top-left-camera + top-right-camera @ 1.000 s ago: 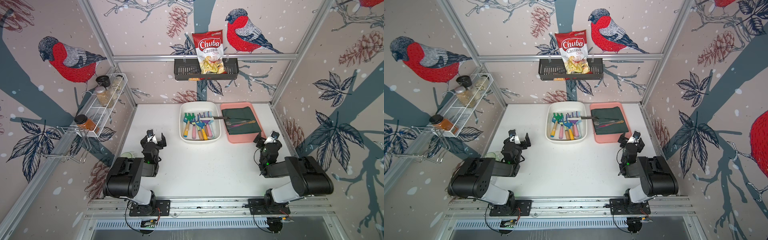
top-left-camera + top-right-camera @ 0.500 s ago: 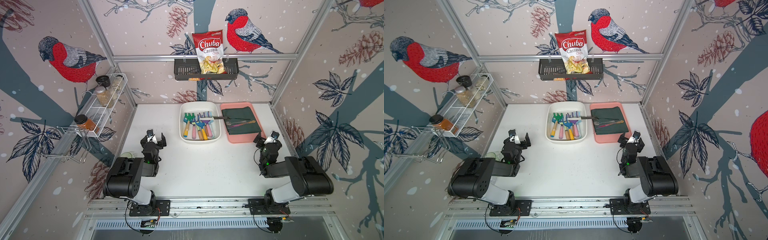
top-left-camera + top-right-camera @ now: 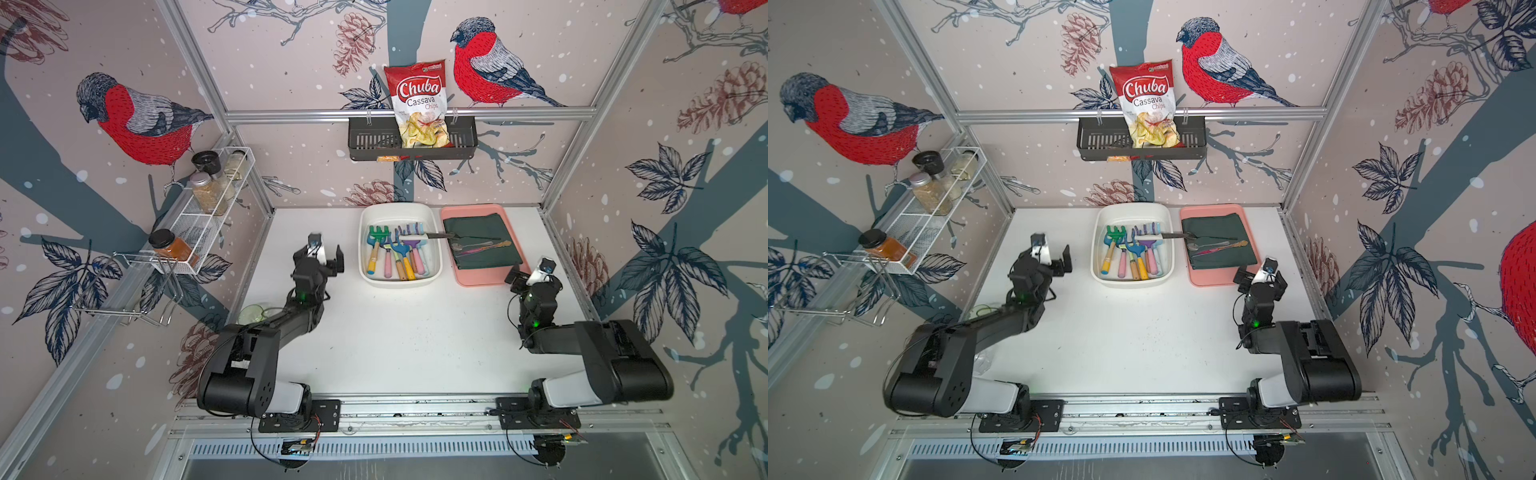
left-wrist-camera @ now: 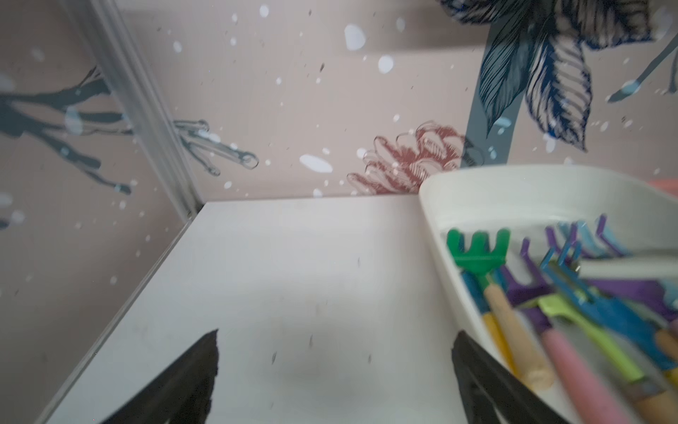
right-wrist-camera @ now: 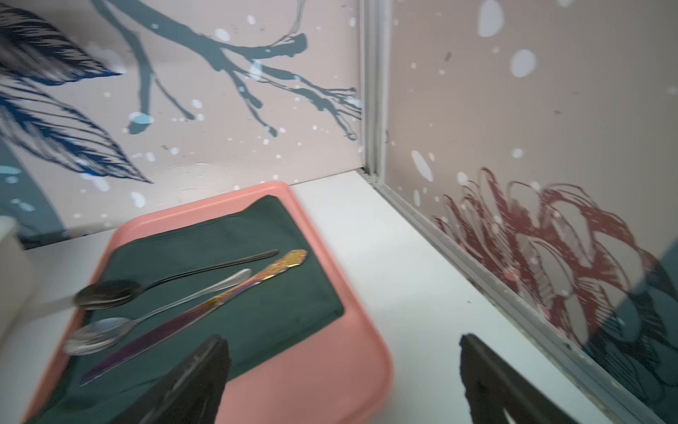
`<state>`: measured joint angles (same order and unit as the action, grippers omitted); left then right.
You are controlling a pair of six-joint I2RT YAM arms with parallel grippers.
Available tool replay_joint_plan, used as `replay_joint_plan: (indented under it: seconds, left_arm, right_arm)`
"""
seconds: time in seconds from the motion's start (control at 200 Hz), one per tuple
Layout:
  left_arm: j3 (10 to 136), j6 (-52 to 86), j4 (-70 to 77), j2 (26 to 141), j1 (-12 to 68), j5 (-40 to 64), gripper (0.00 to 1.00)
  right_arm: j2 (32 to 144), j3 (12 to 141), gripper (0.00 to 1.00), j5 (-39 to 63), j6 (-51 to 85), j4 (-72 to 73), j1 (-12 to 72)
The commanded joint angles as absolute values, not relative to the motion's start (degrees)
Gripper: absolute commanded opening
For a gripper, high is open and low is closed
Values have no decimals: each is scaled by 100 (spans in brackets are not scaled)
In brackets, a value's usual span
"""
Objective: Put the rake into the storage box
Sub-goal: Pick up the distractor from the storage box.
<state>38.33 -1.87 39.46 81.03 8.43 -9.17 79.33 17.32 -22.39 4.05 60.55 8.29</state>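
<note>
The storage box (image 3: 363, 232) (image 3: 1096, 232) is a white tub at the back middle of the table. Several toy hand tools lie inside it, among them a green rake (image 3: 377, 237) (image 4: 478, 249), a purple rake (image 3: 409, 230) and a blue rake (image 3: 399, 249). My left gripper (image 3: 322, 259) (image 3: 1044, 259) (image 4: 335, 334) hovers open and empty just left of the box. My right gripper (image 3: 534, 278) (image 3: 1260, 278) (image 5: 341, 337) is open and empty over the near right corner of the pink tray (image 5: 312, 385).
A white-handled utensil (image 3: 428, 236) bridges the box rim and the pink tray (image 3: 482, 276), which holds a green cloth (image 3: 482, 232) and spoons. A black basket (image 3: 365, 143) with a chips bag hangs on the back wall. A wire jar rack (image 3: 199, 224) lines the left wall. A clear glass (image 3: 251, 312) sits beside the left arm.
My left arm has stretched forward, bringing its open gripper up beside the box. The right arm has barely shifted.
</note>
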Motion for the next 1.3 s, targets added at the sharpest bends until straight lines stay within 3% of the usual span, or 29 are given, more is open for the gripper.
replay_joint_plan:
  seconds: [0.0,0.075,0.165,0.37,0.575,1.296]
  left_arm:
    - [5128,-127,1154,8260,954,-782,98]
    - [5675,-5,524,8470,993,-780,98]
    - [6192,118,-3,8651,993,-575,98]
    - [6253,303,-541,8665,993,-301,97]
    - [5748,411,-444,8273,981,-5,97]
    - [5515,887,-503,8665,648,535,97]
  right_arm:
    - [7466,3115,100,-2526,978,2773,1127]
    - [7557,4321,100,-2474,1945,737,1469]
    - [7700,5145,100,-2548,2854,-253,2239]
    - [8454,6498,100,-1843,5565,-968,3456]
    - [9425,7317,100,-1644,7406,-1004,4014]
    - [11854,8608,76,-1216,8462,15,3828]
